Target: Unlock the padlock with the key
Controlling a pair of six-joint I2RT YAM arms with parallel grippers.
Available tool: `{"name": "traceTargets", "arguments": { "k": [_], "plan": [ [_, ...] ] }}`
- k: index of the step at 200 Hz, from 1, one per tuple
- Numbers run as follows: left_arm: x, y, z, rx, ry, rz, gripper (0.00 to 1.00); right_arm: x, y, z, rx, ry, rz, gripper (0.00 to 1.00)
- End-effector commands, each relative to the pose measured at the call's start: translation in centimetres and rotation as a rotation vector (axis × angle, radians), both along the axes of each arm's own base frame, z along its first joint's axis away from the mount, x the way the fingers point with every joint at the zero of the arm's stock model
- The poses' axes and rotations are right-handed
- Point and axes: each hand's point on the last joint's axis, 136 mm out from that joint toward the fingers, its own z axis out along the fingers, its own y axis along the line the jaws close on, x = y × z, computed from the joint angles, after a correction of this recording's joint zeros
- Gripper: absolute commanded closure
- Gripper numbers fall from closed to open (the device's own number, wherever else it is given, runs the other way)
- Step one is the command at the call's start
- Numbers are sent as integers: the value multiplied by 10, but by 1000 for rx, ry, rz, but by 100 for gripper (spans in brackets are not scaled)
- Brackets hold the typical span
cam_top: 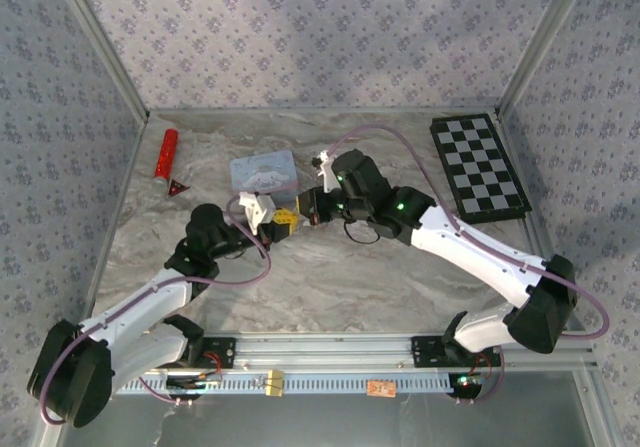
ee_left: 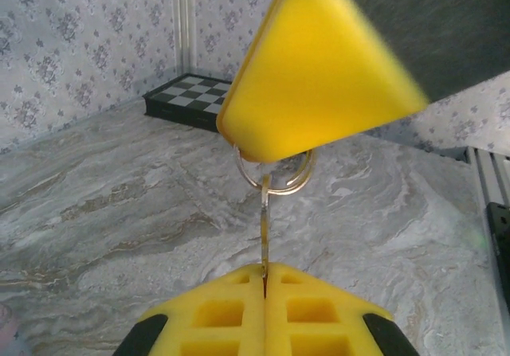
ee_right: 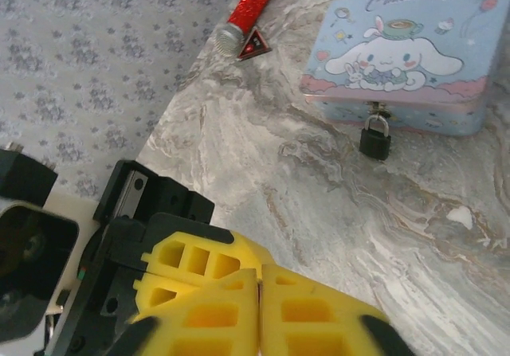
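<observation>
The left gripper is clenched on the key. Its flat blade stands out straight from the yellow fingers, so the long axis follows the pointing of the gripper, to the right of the table. At the free end sits the key ring, and one finger of the right gripper lies over the top of this ring. In the right wrist view the right fingers stand close together with a thin seam between them; I cannot tell if they pinch the ring.

The padlock hangs upright on the clasp of the light-blue tin, shackle up, dark body down against the tin's wall. It lies on the far side of the two grippers, a little to the left, so the key now points away from it. Both grippers are near the tin; I judge the left one slightly nearer. The coming move, I think, needs the key turned toward the padlock's lower end.

I count one padlock, one key, one tin, one chessboard, one red stick and one small triangle.
</observation>
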Motion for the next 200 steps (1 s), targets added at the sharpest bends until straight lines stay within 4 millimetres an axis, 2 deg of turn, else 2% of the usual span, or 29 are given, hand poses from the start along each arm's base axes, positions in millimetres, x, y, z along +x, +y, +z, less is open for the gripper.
{"name": "traceTargets", "arguments": {
  "k": [1, 15, 32, 33, 35, 38, 52, 74, 98, 125, 160, 200],
  "plan": [
    [16, -1, -4, 99, -25, 78, 100, 6, -16, 4, -11, -6, -63, 72],
    [28, -3, -15, 189, -34, 118, 100, 13, -31, 0, -28, 7, -130, 56],
    [43, -10, -24, 319, -69, 141, 100, 24, -56, -6, -2, 50, -236, 49],
    [44, -10, -24, 327, -70, 141, 100, 25, -57, -4, 7, 50, -242, 49],
    [46, -11, -26, 345, -72, 143, 100, 25, -61, -15, -2, 71, -254, 49],
    [48, -13, -26, 367, -79, 140, 100, 26, -66, -20, 7, 86, -269, 48],
    [58, -18, -30, 472, -98, 122, 100, 29, -81, -24, 108, 134, -316, 47],
    [69, -27, -26, 603, -153, 72, 100, 31, -107, -36, 214, 193, -413, 48],
    [67, -37, -39, 836, -230, -40, 100, 29, -130, -47, 265, 221, -496, 49],
    [66, -41, -39, 1030, -319, -135, 100, 26, -147, -53, 355, 250, -547, 49],
    [60, -55, -35, 1078, -492, -200, 100, 26, -152, -49, 474, 286, -551, 50],
    [69, -72, -30, 1133, -715, -165, 100, 21, -127, -40, 601, 382, -466, 51]
  ]
}}
